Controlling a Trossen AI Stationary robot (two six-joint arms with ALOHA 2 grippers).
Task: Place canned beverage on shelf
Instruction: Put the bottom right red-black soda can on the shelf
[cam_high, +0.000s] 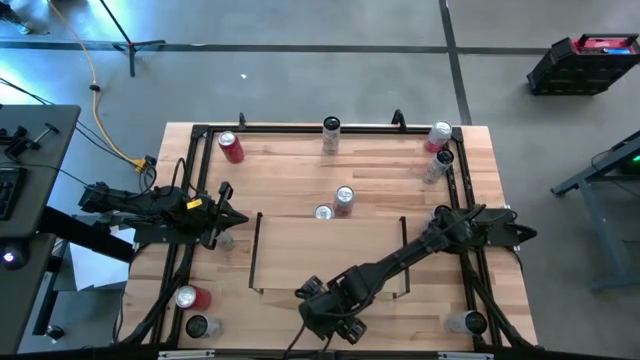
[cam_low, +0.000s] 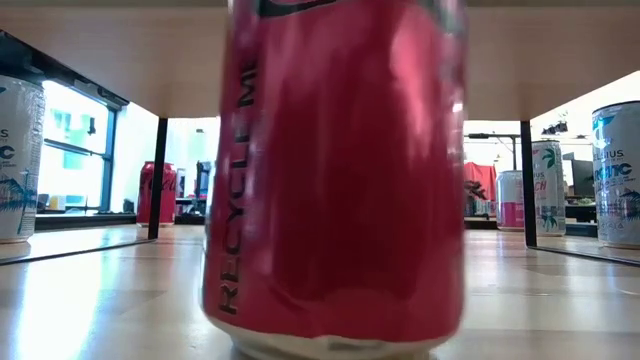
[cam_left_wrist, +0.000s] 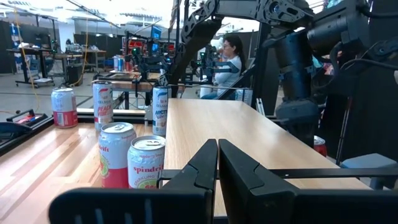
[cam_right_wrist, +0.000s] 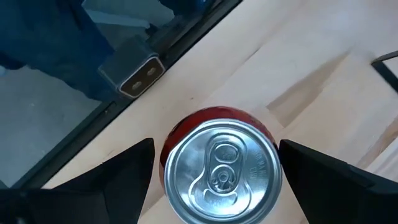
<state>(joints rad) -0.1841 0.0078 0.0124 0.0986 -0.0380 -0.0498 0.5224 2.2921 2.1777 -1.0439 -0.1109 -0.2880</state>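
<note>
Hovering wide open and empty straight above the red can (cam_right_wrist: 221, 165) standing at the bench's near edge, just outside the shelf (cam_high: 330, 250), the right pincer (cam_right_wrist: 214, 168) should descend centred, then close squarely around its sides.

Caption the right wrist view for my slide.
Open right gripper poised directly above an upright red can, fingers flanking it on the light-wood tabletop.

Bright even light, near can (cam_low: 335, 170) blurred

Low view faces, perhaps touching, the red can (cam_low: 335, 170) seen from above by the right wrist.
</note>
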